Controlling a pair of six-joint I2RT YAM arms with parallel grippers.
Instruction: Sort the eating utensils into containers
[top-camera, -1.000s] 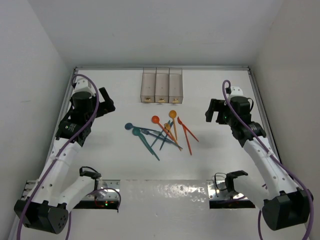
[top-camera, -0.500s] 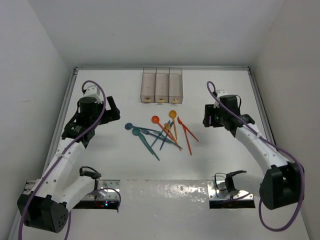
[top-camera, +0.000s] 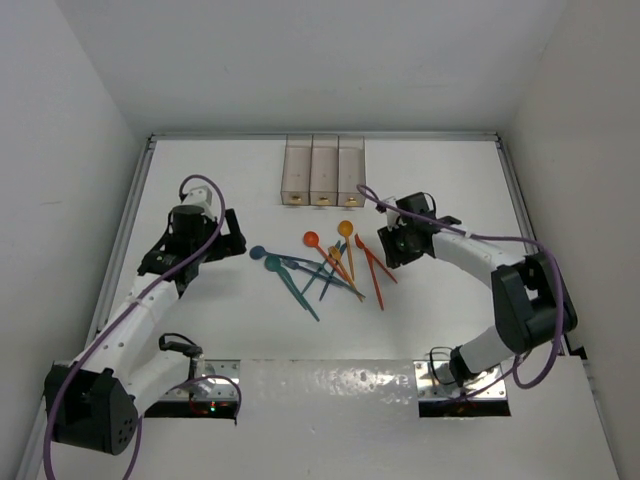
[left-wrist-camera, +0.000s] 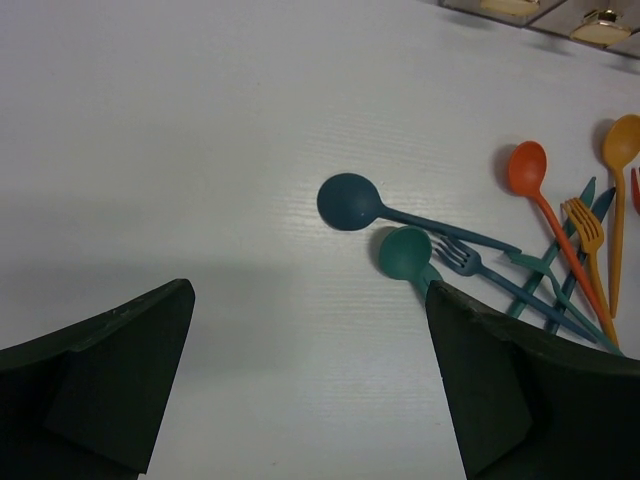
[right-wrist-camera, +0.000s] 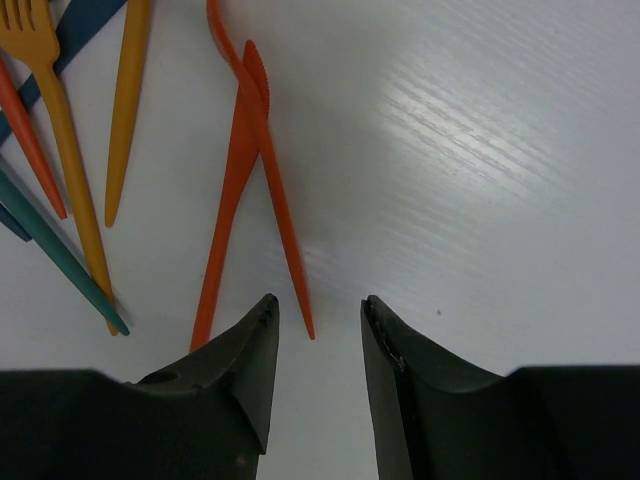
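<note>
The eating utensils (top-camera: 322, 265) lie in a loose crossed pile mid-table: spoons, forks and knives in orange, red, teal and blue. The three containers (top-camera: 322, 172) stand joined in a row behind them. My left gripper (top-camera: 232, 236) hovers just left of the pile, wide open and empty (left-wrist-camera: 308, 290), with a dark blue spoon (left-wrist-camera: 347, 200) and a teal spoon (left-wrist-camera: 404, 250) ahead of it. My right gripper (top-camera: 388, 246) sits at the pile's right edge. Its jaws (right-wrist-camera: 319, 300) stand narrowly apart, and the tip of a red-orange utensil (right-wrist-camera: 280, 205) points into the gap, apart from both fingers.
A second red-orange utensil (right-wrist-camera: 222, 230) crosses the first. An orange fork (right-wrist-camera: 45, 60) and a teal handle (right-wrist-camera: 60, 260) lie left of the right gripper. White walls enclose the table on the left, back and right. A metal strip (top-camera: 330, 385) runs along the near edge.
Both arms have swung inward toward the pile. The right gripper has come down at the red-orange utensils and its jaws have narrowed. The left gripper stays wide open.
</note>
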